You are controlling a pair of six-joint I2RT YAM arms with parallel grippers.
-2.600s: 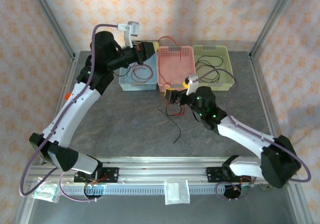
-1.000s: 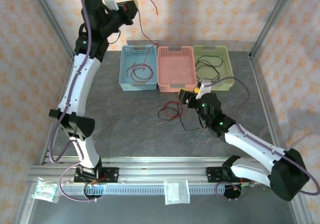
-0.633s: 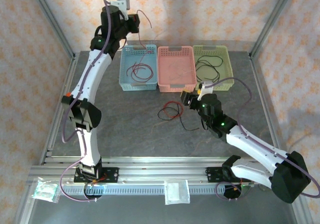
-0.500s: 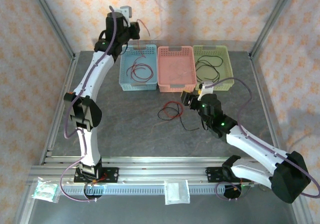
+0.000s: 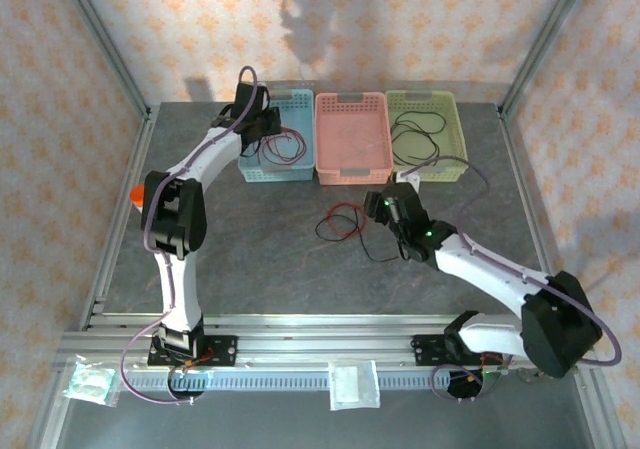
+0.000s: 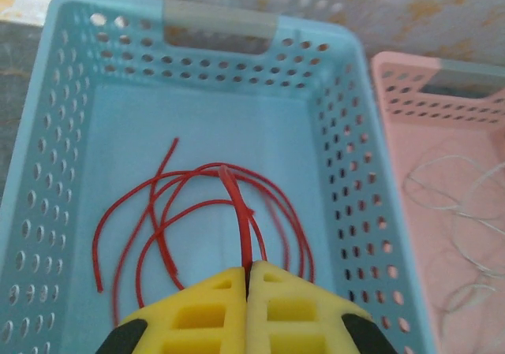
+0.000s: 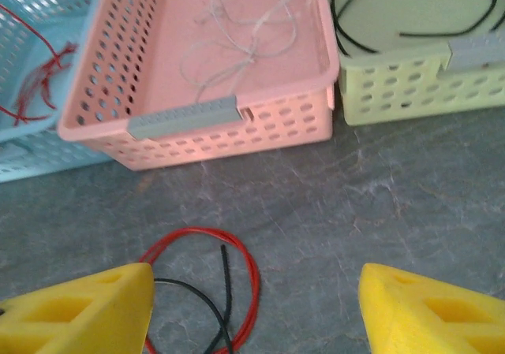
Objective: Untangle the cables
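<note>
L end effector (image 6: 247,270) – pinching red cable (image 6: 238,208)

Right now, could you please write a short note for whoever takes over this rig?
Left gripper: shut on the red cable, whose loops lie in the blue basket.
Right gripper: open, empty, above the table.
Done: whitish cable in the pink basket, black cable in the green basket.
Left: release the red cable; a red loop and a loose black wire lie crossed on the table, to separate and sort.
</note>
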